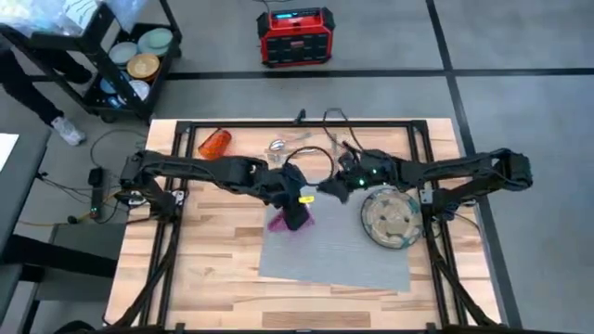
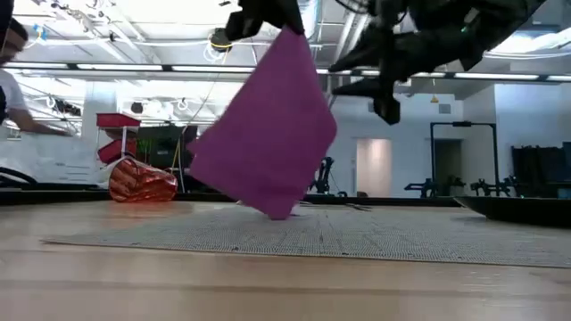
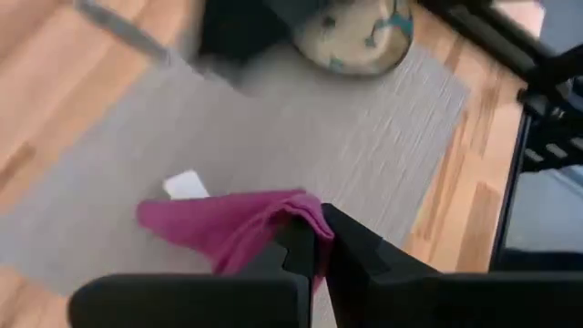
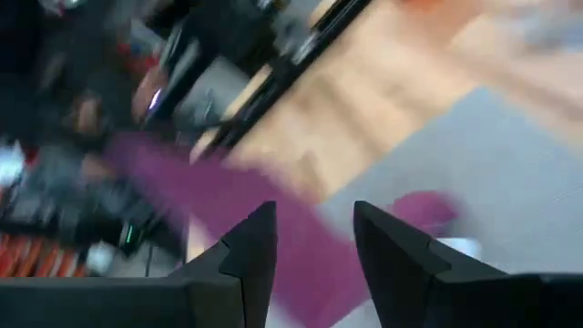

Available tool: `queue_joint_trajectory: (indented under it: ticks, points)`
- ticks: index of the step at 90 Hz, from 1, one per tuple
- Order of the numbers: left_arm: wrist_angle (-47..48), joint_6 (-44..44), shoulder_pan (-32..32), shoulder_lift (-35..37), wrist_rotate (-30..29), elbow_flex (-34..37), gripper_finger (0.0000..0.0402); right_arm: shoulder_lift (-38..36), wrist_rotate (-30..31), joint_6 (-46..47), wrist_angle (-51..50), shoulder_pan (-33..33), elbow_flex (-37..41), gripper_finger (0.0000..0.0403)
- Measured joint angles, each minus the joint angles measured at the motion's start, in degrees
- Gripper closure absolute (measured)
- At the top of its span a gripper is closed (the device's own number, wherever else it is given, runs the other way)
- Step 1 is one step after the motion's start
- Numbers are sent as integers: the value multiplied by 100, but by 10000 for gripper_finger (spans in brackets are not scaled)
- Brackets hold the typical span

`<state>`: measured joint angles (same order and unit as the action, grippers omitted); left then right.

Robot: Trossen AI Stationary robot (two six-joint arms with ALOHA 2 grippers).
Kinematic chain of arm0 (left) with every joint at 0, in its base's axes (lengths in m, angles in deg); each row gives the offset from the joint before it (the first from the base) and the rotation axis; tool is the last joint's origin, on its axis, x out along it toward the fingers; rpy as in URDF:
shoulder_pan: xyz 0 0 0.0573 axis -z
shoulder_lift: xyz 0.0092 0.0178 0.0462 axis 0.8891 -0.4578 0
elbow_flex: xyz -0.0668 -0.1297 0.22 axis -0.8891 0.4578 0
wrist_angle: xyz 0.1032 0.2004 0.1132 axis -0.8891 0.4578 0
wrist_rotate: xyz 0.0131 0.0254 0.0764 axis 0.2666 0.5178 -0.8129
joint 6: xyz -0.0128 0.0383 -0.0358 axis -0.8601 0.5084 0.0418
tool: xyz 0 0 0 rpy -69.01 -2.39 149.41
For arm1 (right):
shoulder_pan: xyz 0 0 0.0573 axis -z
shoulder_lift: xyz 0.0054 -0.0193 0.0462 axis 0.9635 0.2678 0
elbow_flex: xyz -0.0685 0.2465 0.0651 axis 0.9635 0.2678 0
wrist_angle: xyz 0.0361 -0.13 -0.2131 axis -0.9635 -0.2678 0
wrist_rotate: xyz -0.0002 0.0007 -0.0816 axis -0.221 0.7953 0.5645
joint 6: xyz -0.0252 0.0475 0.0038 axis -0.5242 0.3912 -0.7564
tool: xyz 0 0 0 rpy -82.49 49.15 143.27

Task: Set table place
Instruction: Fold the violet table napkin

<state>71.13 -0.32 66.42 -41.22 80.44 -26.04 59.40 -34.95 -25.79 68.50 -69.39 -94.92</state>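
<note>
The magenta napkin hangs over the grey placemat, with my left gripper shut on its top above the mat's far left part. My right gripper is open just to the right of it, with nothing between its fingers. The round patterned plate rests on the mat's far right corner. An orange cup lies on its side at the far left of the table. Silver cutlery lies beyond the mat. My left gripper pinches the napkin's upper edge between its two fingers, coming from above. The cloth hangs below the fingers as a slanted sheet. Its lowest corner reaches down to about the placemat; I cannot tell whether it touches.
Black rails run along the table's left and right sides, where the arm bases stand. Cables lie at the far edge. Bare wood lies left of the mat, and the mat's near half is uncovered.
</note>
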Motion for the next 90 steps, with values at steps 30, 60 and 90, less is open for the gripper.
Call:
queue_joint_trajectory:
  ticks: [30,60,90]
  points:
    - [-364,649,-1091,-225,114,4,401,-151,1560,-13,-1123,-1317,0,283]
    - [-1594,614,-1152,-90,343,-594,401,167,2004,22,-726,-1405,7,287]
    - [-1834,1039,-1146,-77,-333,-1429,401,130,2252,-91,-286,-1181,9,287]
